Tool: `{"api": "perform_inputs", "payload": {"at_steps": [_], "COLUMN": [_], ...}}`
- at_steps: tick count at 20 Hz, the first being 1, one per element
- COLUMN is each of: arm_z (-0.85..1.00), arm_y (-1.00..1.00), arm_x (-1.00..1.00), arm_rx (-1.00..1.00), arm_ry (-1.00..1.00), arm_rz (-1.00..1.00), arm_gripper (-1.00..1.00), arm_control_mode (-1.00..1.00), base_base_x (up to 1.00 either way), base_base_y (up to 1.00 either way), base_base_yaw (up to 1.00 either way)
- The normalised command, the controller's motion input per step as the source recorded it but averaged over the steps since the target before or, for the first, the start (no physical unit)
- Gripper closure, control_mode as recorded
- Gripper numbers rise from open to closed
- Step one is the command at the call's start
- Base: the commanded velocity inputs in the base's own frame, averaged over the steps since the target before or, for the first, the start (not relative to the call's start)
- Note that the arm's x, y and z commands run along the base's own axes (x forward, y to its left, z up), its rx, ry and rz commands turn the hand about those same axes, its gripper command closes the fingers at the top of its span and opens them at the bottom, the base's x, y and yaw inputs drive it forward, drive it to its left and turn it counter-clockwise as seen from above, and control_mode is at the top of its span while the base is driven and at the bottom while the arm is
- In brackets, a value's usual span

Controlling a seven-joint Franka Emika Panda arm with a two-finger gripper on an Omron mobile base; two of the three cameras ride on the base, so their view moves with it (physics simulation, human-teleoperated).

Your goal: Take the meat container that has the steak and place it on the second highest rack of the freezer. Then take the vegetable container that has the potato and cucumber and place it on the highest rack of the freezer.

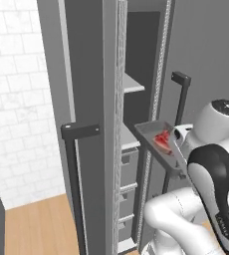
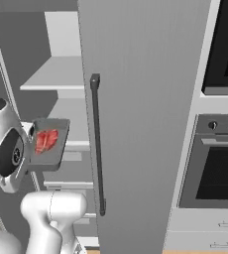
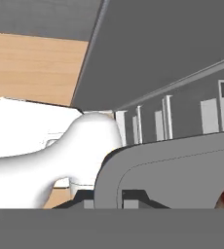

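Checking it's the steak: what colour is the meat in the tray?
Red with pale streaks; the steak shows best in the right base view.

freezer (image 2: 61, 30) doors flung wide, shelves bare, container (image 2: 54, 151) at opening

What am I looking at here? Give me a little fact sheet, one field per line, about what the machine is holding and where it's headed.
Carried item: grey meat container, gripped at its near edge
Contents: the steak, a red slab lying flat inside
Tray attitude: held in the air and tilted, resting on nothing
Gripper: gripper shut on the container's rim
Destination: the freezer, doors open
Shelves: the highest rack above, a second shelf just behind the tray
Neighbour: black-fronted oven to the right
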Motion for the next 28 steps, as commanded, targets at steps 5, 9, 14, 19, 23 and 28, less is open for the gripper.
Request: {"api": "perform_inputs", "payload": {"at_steps": [5, 9, 14, 19, 23, 28], "arm_z": [0.28, -0.02, -0.36, -0.49, -0.53, -0.41], "arm_y": [0.19, 0.8, 0.7, -0.05, -0.1, 0.13], "arm_x": [0.55, 0.67, 0.63, 0.85, 0.88, 0.8], "arm_rx": [0.34, 0.02, 0.0, 0.03, 0.03, -0.03], "arm_ry": [-0.12, 0.0, -0.04, -0.01, 0.0, 0.01], "arm_rz": [0.22, 0.04, 0.0, 0.02, 0.02, 0.0], "arm_gripper": [1.0, 1.0, 1.0, 1.0, 1.0, 1.0], "arm_control_mode": [-1.0, -1.0, -1.0, -1.0, -1.0, -1.0], "base_base_x": [0.0, 0.0, 0.0, 0.0, 0.0, 0.0], "base_base_y": [0.0, 0.0, 0.0, 0.0, 0.0, 0.0], "base_base_yaw": [0.0, 0.0, 0.0, 0.0, 0.0, 0.0]}}
